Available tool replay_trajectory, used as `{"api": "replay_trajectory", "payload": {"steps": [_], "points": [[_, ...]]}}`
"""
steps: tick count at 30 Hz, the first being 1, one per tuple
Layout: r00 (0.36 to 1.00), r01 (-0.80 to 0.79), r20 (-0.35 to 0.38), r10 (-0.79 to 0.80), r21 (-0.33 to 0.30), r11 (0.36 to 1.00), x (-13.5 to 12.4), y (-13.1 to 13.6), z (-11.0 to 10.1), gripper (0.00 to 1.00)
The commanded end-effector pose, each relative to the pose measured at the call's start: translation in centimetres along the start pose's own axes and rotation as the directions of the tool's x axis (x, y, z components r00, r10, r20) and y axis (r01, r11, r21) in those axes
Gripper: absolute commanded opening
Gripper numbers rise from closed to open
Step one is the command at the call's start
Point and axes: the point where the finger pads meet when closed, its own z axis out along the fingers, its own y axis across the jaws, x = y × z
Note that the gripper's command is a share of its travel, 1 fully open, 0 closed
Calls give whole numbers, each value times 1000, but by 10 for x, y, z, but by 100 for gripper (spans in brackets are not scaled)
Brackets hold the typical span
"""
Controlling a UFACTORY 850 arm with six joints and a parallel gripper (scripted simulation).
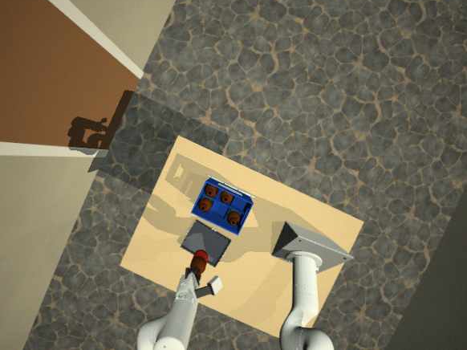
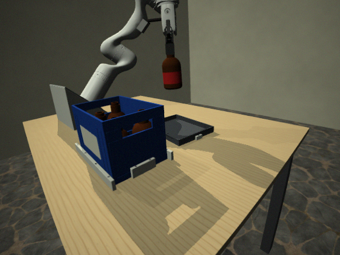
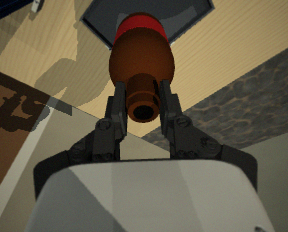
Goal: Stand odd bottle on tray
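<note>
The claw (image 1: 193, 274) (image 2: 169, 49) (image 3: 142, 92) is closed partway — its fingers clamp the neck of a red-labelled brown bottle (image 1: 198, 264) (image 2: 172, 72) (image 3: 142, 59), held upright above the counter (image 1: 257, 281) (image 2: 233, 164) (image 3: 210, 60). Four other bottles stand in the blue crate (image 1: 217, 212) (image 2: 137, 155); the tray (image 1: 209, 246) (image 2: 187, 128) (image 3: 102, 17) carries none.

Four bottles crowding the crate (image 1: 245, 218) (image 2: 137, 155)
</note>
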Motion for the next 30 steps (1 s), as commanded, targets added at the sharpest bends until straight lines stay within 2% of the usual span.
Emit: {"api": "replay_trajectory", "payload": {"steps": [1,30], "points": [[1000,0,1,0,2,1000,-2,2,-1,0],[1000,0,1,0,2,1000,-14,14,-1,0]]}}
